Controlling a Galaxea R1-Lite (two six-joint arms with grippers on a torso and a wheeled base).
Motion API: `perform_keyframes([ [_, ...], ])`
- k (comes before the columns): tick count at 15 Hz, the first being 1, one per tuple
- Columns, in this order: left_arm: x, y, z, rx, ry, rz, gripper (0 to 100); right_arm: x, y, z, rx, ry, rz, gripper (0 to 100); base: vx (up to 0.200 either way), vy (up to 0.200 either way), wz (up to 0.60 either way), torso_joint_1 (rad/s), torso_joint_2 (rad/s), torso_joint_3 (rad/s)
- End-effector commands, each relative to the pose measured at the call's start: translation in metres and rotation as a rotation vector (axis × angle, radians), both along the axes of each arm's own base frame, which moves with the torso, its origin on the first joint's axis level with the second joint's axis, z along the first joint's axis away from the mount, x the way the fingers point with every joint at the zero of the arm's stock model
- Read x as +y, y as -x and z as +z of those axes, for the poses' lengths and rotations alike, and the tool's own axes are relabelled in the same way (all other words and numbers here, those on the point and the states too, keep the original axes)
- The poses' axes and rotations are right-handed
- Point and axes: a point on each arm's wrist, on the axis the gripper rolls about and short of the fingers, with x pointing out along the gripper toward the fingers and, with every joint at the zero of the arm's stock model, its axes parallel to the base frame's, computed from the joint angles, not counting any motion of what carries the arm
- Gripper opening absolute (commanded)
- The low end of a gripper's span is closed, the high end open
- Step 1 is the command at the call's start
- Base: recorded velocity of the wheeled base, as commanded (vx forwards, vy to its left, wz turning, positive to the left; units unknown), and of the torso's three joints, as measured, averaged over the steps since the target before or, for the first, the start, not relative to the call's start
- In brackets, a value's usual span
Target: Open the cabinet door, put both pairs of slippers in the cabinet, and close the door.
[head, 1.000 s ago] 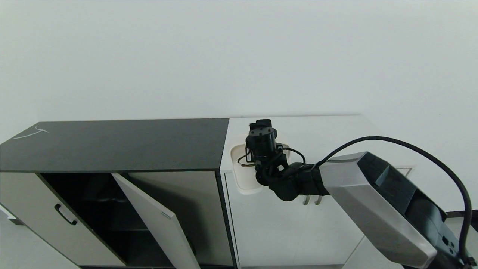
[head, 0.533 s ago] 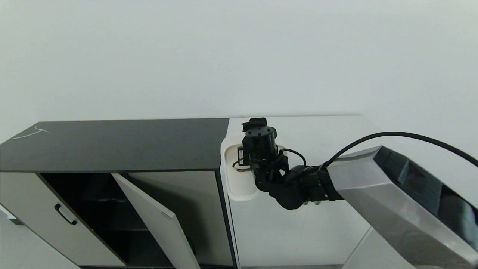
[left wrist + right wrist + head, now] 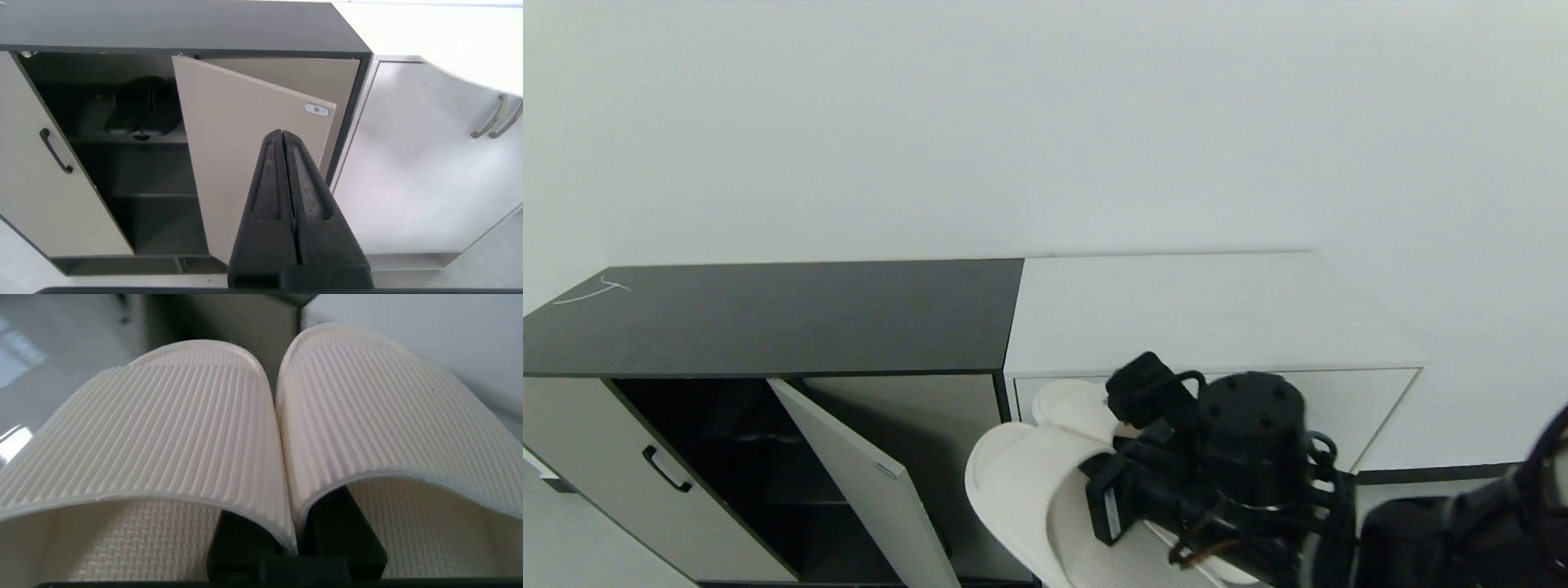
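The right pincer (image 3: 296,539) is clamped on a pair of cream-white ribbed foam slippers (image 3: 270,433). Its black fingers (image 3: 335,531) grip the two inner walls where the slippers meet, so the pair is held side by side with the toes pointing away from the wrist. In the head view the pair hangs in the air, low before the front of a white cabinet (image 3: 1209,310) and just to the right of the edge of an open door.

The left pincer (image 3: 283,204) has its two black fingers pressed together with nothing between them. It hangs in front of a black-topped cabinet with beige doors (image 3: 768,314), facing the open door.

The black-topped cabinet's right door (image 3: 245,147) stands swung outward at an angle, baring dark shelves. Its left door (image 3: 49,163), which has a black bar handle (image 3: 55,151), is shut. A pair of dark slippers (image 3: 143,106) lies on the upper shelf inside.

The white cabinet stands touching the right side of the black-topped one. Its front is shut and has two metal handles (image 3: 498,118).
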Motion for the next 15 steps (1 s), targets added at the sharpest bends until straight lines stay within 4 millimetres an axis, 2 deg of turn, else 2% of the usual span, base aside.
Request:
perform_keyframes([
  [1, 0.000, 0.000, 0.000, 0.001, 0.001, 0.000, 0, -0.038, 0.036, 0.016, -0.045, -0.061, 0.103, 0, 0.000, 0.000, 0.00, 0.000, 0.00, 0.000],
  [4, 0.000, 0.000, 0.000, 0.001, 0.000, 0.000, 0, -0.043, 0.040, 0.012, -0.039, -0.060, 0.115, 0, -0.200, 0.000, 0.00, 0.002, 0.01, 0.002],
  [8, 0.000, 0.000, 0.000, 0.001, 0.000, 0.000, 0, -0.049, 0.047, 0.007, -0.059, -0.087, 0.135, 0, 0.000, 0.000, 0.00, -0.015, 0.00, 0.002],
  [15, 0.000, 0.000, 0.000, 0.001, 0.000, 0.000, 0, -0.049, 0.047, 0.009, -0.075, -0.110, 0.135, 0, 0.000, 0.200, 0.00, 0.003, 0.00, 0.004],
])
